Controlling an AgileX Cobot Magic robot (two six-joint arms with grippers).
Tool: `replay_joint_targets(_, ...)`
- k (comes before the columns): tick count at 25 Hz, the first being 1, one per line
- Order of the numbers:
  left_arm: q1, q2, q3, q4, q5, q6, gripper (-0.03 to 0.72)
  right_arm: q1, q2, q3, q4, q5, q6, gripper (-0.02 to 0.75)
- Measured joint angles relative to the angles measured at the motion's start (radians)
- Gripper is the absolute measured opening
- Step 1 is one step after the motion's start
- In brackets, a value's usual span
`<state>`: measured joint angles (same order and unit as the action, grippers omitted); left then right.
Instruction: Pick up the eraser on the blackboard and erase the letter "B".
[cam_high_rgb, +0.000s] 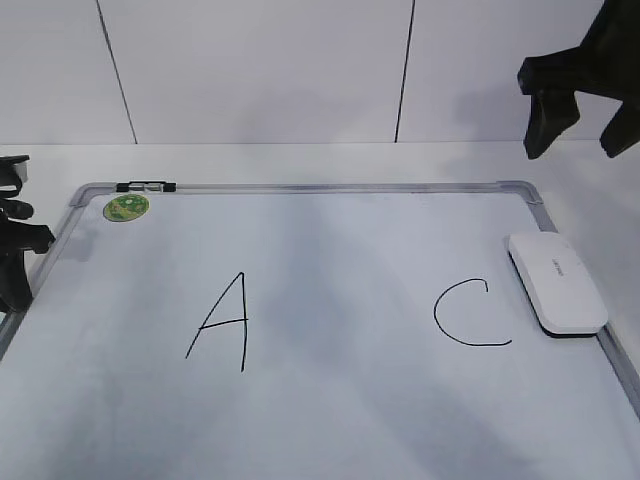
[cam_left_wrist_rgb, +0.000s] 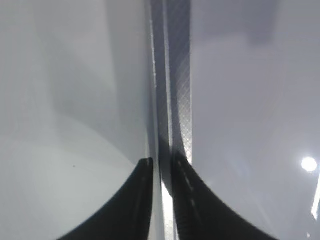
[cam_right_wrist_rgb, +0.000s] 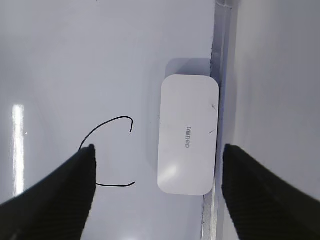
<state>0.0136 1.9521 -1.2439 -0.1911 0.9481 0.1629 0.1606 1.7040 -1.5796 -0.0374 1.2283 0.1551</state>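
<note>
The white eraser (cam_high_rgb: 557, 282) lies flat on the whiteboard (cam_high_rgb: 330, 290) against its right frame, beside the black "C" (cam_high_rgb: 470, 315). In the right wrist view the eraser (cam_right_wrist_rgb: 188, 135) lies below and between my open jaws. My right gripper (cam_high_rgb: 575, 140) hangs open and empty, high above the board's far right corner; it also shows in the right wrist view (cam_right_wrist_rgb: 158, 150). No letter "B" shows; the board between the "A" (cam_high_rgb: 225, 320) and the "C" is bare. My left gripper (cam_high_rgb: 15, 260) is shut at the board's left frame (cam_left_wrist_rgb: 177, 90), and it also shows in the left wrist view (cam_left_wrist_rgb: 161, 162).
A round green sticker (cam_high_rgb: 126, 207) sits at the board's far left corner, next to a small black clip (cam_high_rgb: 146, 186) on the frame. The white table (cam_high_rgb: 300, 160) runs to a white panelled wall behind the board.
</note>
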Motion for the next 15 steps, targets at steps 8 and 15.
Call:
replay_joint_targets(8,0.0,0.015,-0.031,-0.009,0.012,0.002,0.276,0.0,-0.015,0.0,0.002,0.002,-0.002,0.587)
replay_joint_targets(15,-0.002,0.015,-0.115,-0.016,0.113,0.004,0.287,0.0,-0.019,0.0,0.002,0.004,-0.004,0.586)
